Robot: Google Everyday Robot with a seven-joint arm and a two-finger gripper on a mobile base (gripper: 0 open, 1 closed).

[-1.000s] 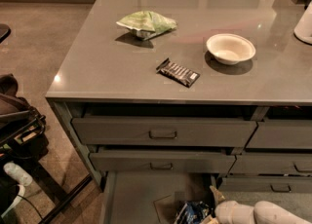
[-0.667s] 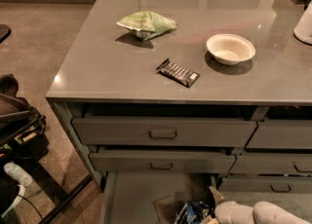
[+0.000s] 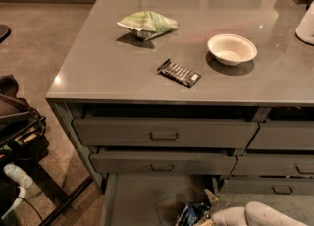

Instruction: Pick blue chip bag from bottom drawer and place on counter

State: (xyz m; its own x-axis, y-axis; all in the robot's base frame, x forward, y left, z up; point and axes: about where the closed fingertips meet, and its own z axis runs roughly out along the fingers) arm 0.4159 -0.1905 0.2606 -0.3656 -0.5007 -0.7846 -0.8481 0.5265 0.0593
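The blue chip bag (image 3: pixel 190 213) lies on the floor of the open bottom drawer (image 3: pixel 135 195), at the frame's lower edge, next to a square paper scrap (image 3: pixel 164 209). My gripper (image 3: pixel 210 210) reaches into the drawer from the right on a white arm (image 3: pixel 255 215) and is right at the bag's right side. The counter (image 3: pixel 113 68) spreads above the drawers, glossy and grey.
On the counter lie a pale green bag (image 3: pixel 147 23), a flat black bar wrapper (image 3: pixel 179 72) and a white bowl (image 3: pixel 231 49); a white object (image 3: pixel 306 23) stands at the right edge. Two drawers with dark handles (image 3: pixel 164 135) sit slightly ajar above. Dark gear (image 3: pixel 17 127) stands on the floor left.
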